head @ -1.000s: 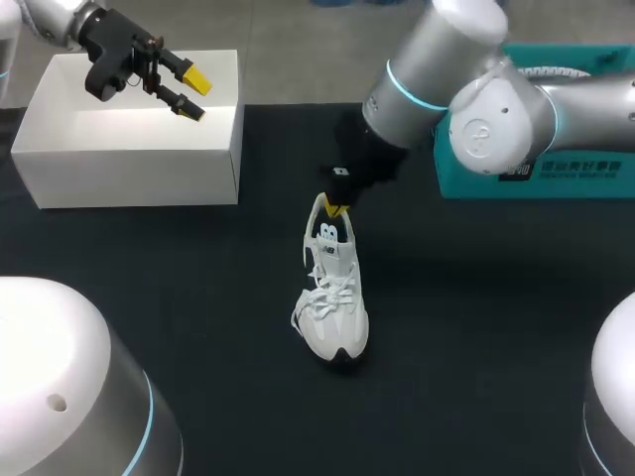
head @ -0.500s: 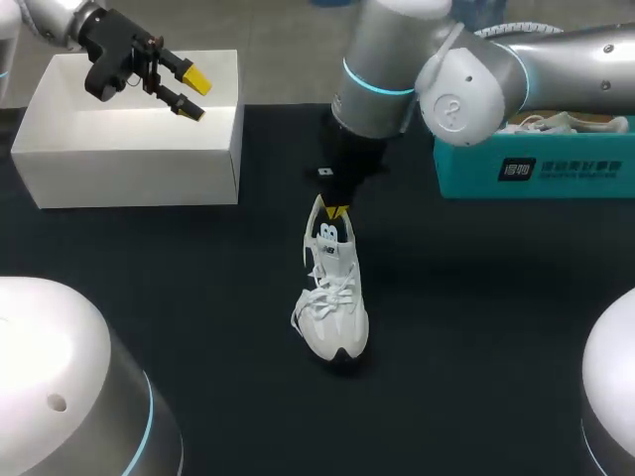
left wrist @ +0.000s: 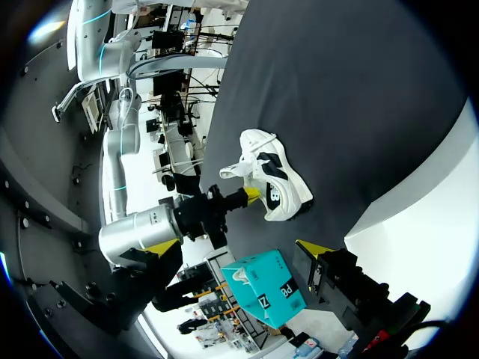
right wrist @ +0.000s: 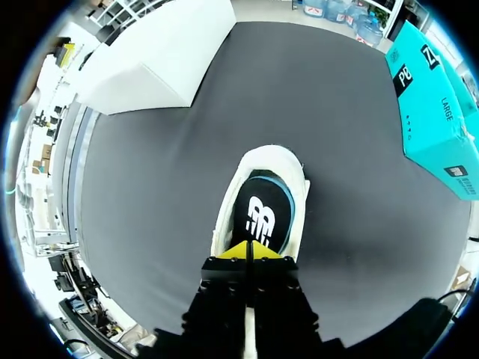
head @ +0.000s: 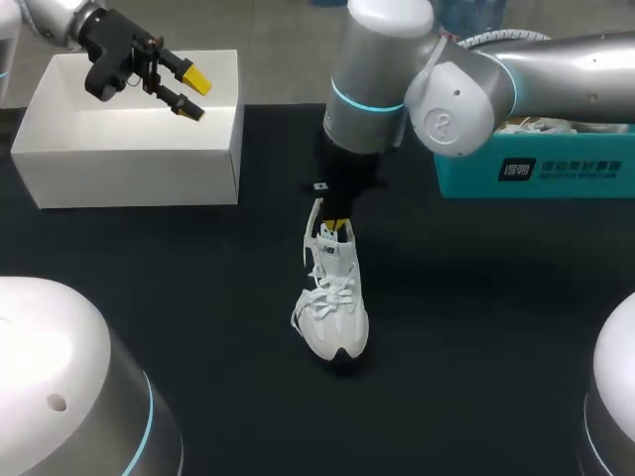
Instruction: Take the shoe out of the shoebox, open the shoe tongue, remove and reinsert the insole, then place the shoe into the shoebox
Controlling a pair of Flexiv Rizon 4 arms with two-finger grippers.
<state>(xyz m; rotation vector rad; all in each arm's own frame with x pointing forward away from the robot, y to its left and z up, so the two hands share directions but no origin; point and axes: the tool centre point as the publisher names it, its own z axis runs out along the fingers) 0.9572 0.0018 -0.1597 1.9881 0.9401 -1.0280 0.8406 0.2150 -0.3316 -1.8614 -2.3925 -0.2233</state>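
We see a black desk [head: 476, 297] carrying everything. Our right arm [head: 466, 84] comes in from its own side and reaches past the middle. Our left arm [head: 60, 20] enters at the far left corner.

Next in size is a white open-topped box [head: 129, 164], which sits on the far left part of the desk. A teal box [head: 536, 174] sits on the far right part, well apart from the white one.

Between the two boxes, touching neither, a white sneaker [head: 335, 297] stands upright on its sole near the middle of the desk. Its toe points toward us, its heel points away, and its white laces lie loose over the top.

Our right claw [head: 337, 226] hangs over the heel end of the sneaker, with its yellow tips at the rim of the opening. In the right wrist view the tips are clenched together with no gap. We cannot tell whether anything is pinched between them.

Our left claw [head: 191, 91] hovers above the white box, released, with its two fingers spread and nothing between them.

Smallest is the black insole [right wrist: 258, 217], which shows inside the sneaker's opening just ahead of the right claw's tips.
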